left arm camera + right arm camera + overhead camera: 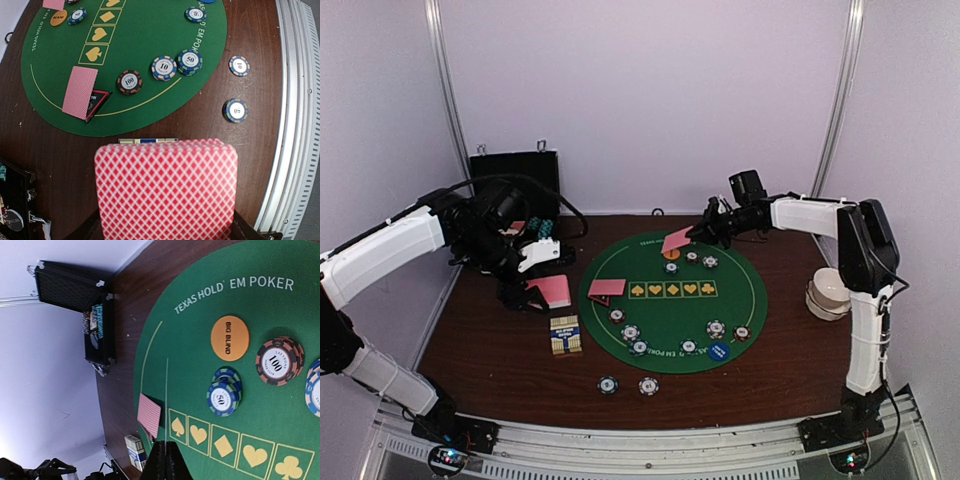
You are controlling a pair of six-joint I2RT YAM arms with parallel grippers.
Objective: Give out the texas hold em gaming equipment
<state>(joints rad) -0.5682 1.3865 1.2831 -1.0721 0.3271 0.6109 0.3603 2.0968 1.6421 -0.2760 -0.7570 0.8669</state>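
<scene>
Dealing seems to be the step in hand. The right fingers (159, 467) are pressed together on a single card (676, 240), which hangs tilted over the far side of the green felt mat (145, 30), just beside the orange disc (229, 338). From the right wrist the card shows only as a thin edge, so I judge this grip mostly from the top view.

To do it well, I think the arm should bring the card low and nearly flat before letting go, because a thin glossy card glides away easily. It should land clear of the orange disc and of the striped chips (275, 361) next to it.

The left fingers (85, 232) are clamped on the pack of cards (166, 187), held above the dark wooden tabletop (500, 340) left of the mat. The backs carry a pink-red diamond pattern and the corners are rounded.

Another card (79, 92) lies face down on the mat and, as it seems, partly covers the red-black triangular marker (98, 101). The chips are round and thick, with striped rims and printed numbers. Two loose chips (235, 110) lie off the felt on the wood.
</scene>
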